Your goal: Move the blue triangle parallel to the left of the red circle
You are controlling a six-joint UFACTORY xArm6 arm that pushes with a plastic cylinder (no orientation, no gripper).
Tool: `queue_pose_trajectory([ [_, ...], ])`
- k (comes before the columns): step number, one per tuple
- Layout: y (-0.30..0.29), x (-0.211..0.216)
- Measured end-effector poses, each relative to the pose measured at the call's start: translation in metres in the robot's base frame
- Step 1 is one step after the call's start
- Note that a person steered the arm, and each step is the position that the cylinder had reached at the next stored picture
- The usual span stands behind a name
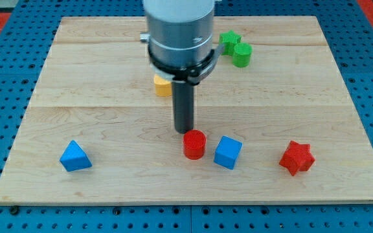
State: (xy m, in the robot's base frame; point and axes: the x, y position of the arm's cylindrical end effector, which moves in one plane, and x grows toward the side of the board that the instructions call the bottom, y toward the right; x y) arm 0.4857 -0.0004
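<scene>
The blue triangle (pixel 75 156) lies near the board's lower left. The red circle (pixel 194 144) stands at the lower middle, far to the triangle's right and a little higher in the view. My tip (pixel 184 132) is just above the red circle's upper left edge, close to it or touching; I cannot tell which. The tip is far from the blue triangle.
A blue cube (pixel 228 153) sits just right of the red circle. A red star (pixel 296 157) is at the lower right. A yellow block (pixel 162 85) is partly hidden behind the arm. Two green blocks (pixel 236 48) sit at the top. The wooden board (pixel 342 97) lies on a blue pegboard.
</scene>
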Motion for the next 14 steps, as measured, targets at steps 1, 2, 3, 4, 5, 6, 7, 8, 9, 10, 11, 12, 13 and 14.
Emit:
queue_pose_trajectory([
  [1, 0.002, 0.005],
  [2, -0.012, 0.027],
  [3, -0.031, 0.011],
  [4, -0.122, -0.006],
  [5, -0.232, -0.015],
  [6, -0.294, 0.025],
  [7, -0.285, 0.057],
  [8, -0.222, 0.057],
  [9, -0.177, 0.058],
  [10, -0.194, 0.070],
  [11, -0.182, 0.082],
  [12, -0.158, 0.077],
  [13, -0.147, 0.073],
  [14, -0.143, 0.072],
])
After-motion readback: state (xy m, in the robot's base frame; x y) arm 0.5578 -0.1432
